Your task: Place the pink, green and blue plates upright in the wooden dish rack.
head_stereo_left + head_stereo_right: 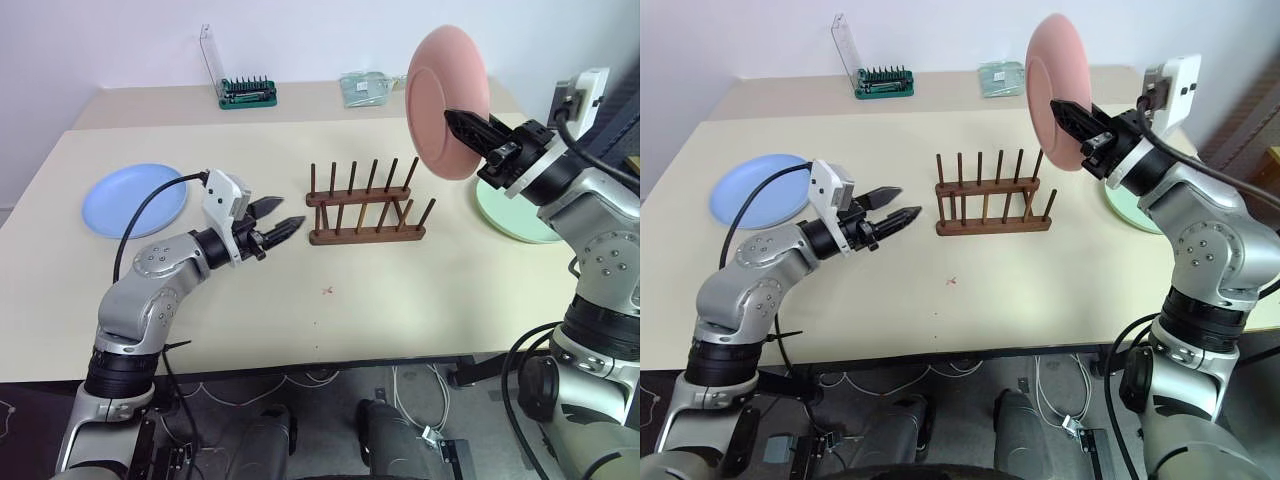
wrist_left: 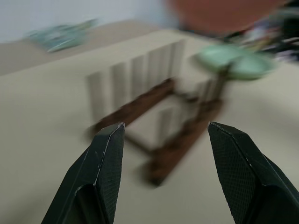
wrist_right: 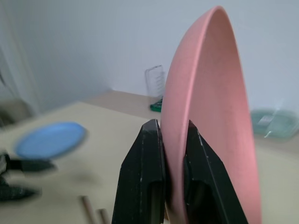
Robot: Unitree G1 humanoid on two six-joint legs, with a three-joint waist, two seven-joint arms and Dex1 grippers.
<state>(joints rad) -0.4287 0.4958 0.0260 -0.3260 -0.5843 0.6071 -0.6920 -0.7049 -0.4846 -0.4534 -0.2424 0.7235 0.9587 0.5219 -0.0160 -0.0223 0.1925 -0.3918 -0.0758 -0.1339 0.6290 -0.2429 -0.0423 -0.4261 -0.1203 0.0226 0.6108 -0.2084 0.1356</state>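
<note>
My right gripper (image 1: 458, 121) is shut on the rim of the pink plate (image 1: 440, 95), holding it upright in the air above and to the right of the wooden dish rack (image 1: 365, 205). The rack stands empty at the table's middle. A blue plate (image 1: 133, 198) lies flat at the left. At the right edge lies the green plate (image 1: 510, 218), partly hidden behind my right arm. My left gripper (image 1: 282, 220) hovers open just left of the rack, pointing at it, with nothing between its fingers (image 2: 106, 163).
A green tool box with a clear lid (image 1: 240, 85) and a clear packet (image 1: 368, 88) sit on the back table. Bare tabletop stretches in front of the rack to the near edge.
</note>
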